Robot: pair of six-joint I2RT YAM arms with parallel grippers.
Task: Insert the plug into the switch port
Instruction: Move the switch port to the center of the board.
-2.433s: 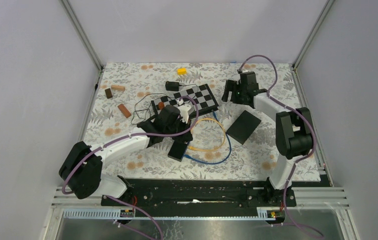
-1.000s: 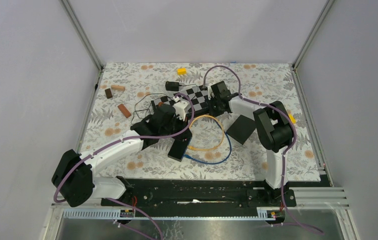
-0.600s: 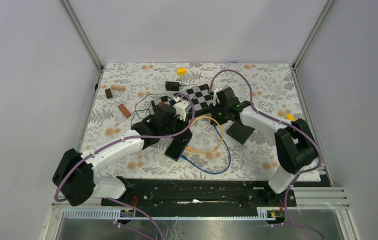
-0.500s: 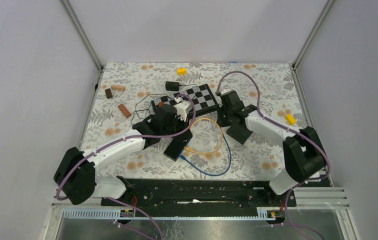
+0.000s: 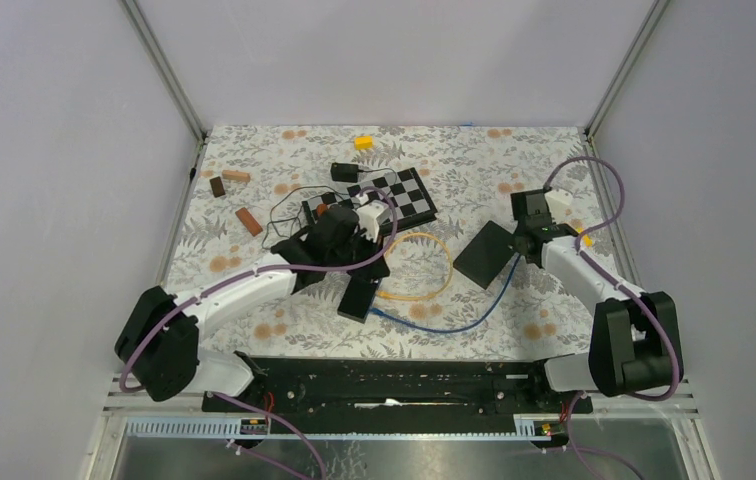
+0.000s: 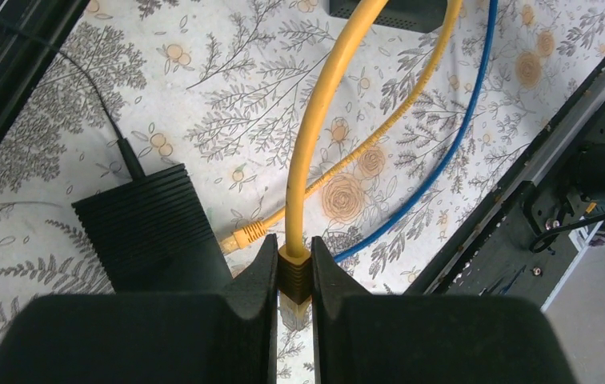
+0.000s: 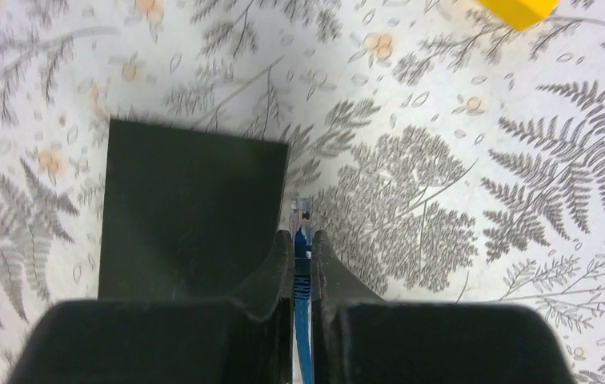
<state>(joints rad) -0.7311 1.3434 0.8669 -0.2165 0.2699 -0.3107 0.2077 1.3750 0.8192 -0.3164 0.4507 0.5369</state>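
The small clear plug [image 7: 301, 213] on the thin blue network cable [image 5: 474, 318] pokes out just past my right gripper [image 7: 302, 240], whose jaws are pinched tight on the cord right behind it. I judge the plug light, rigid and a little fragile at its latch tab. The cable looks springy enough to drag the tip off line, so a hold close behind the connector, as here, looks safest. The tip sits over the floral mat [image 7: 443, 200], just beside the right edge of the flat black box [image 7: 187, 208], probably the switch; no port shows from here. A yellow block [image 7: 519, 10] lies well apart. Across the table my left gripper [image 6: 294, 250] is clamped on the moulded boot of the yellow cable [image 6: 315, 136], near a ribbed black box [image 6: 151, 228].
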